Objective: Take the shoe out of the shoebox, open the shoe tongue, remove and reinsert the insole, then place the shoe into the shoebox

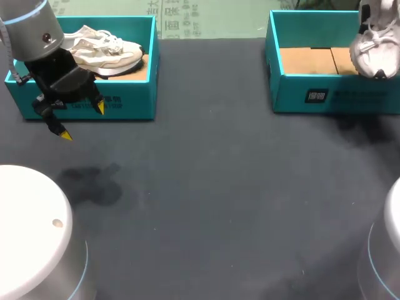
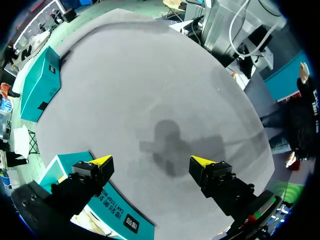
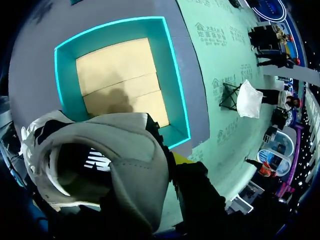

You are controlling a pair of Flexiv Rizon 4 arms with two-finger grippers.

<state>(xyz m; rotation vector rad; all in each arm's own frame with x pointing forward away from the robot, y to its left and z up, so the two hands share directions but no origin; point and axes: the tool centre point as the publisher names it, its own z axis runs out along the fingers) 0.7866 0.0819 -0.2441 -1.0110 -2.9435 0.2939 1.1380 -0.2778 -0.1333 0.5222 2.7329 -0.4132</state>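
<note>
A white shoe (image 1: 375, 53) hangs over the right teal shoebox (image 1: 325, 97). My right gripper (image 3: 165, 159) is shut on the shoe's (image 3: 115, 165) rear collar, one yellow-tipped finger outside it and the other hidden inside. Below it the box (image 3: 170, 65) shows only its bare cardboard floor. A second pale shoe (image 1: 103, 50) lies in the left teal shoebox (image 1: 125, 103). My left gripper (image 1: 82, 120) hovers open in front of that box with nothing between its fingers (image 2: 102, 161), pointing down at the dark table (image 2: 165, 100).
Dark grey cloth covers the table (image 1: 212, 187) between the two boxes. My arms' white bases stand at the front left corner (image 1: 31, 231) and the front right corner (image 1: 384, 250). The left box's front wall (image 2: 120, 215) lies just under my left gripper.
</note>
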